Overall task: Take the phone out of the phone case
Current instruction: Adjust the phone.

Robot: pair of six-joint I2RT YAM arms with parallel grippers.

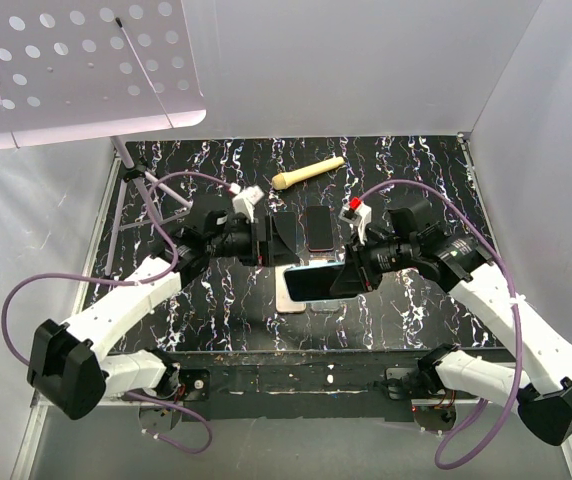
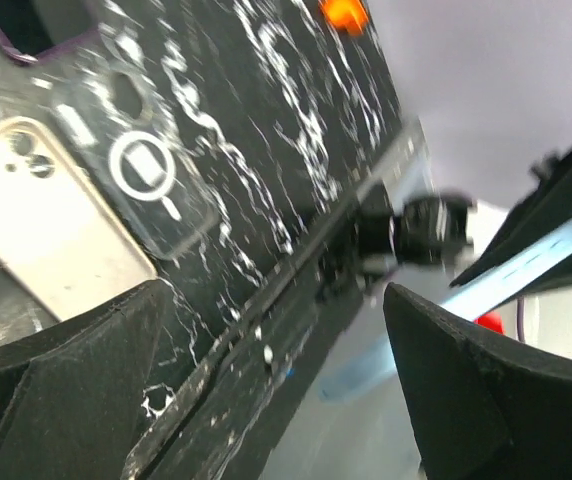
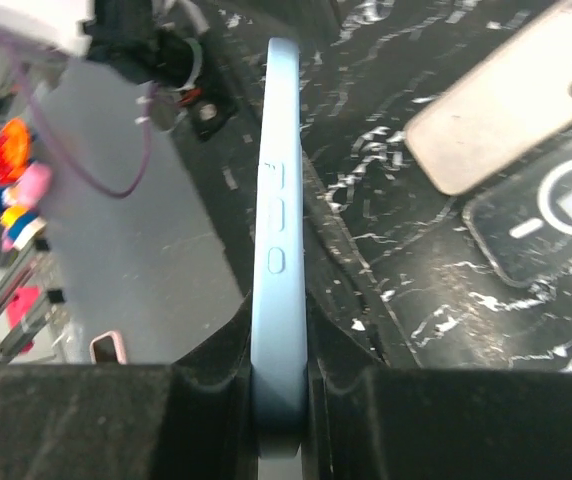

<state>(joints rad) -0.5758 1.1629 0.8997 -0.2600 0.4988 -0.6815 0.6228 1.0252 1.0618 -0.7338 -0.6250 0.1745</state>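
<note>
While right hand (image 3: 278, 400) clamps light-blue phone case (image 3: 278, 200) by one end above worktop (image 1: 406, 170), phone (image 1: 311, 283) inside, long axis runs leftward; left hand (image 1: 286, 238) wide, empty, just beside free end.

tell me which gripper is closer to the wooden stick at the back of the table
Left. The left gripper sits a short way on the near side of the wooden stick. The right gripper is farther toward the near edge, shut on the blue-cased phone.
</note>
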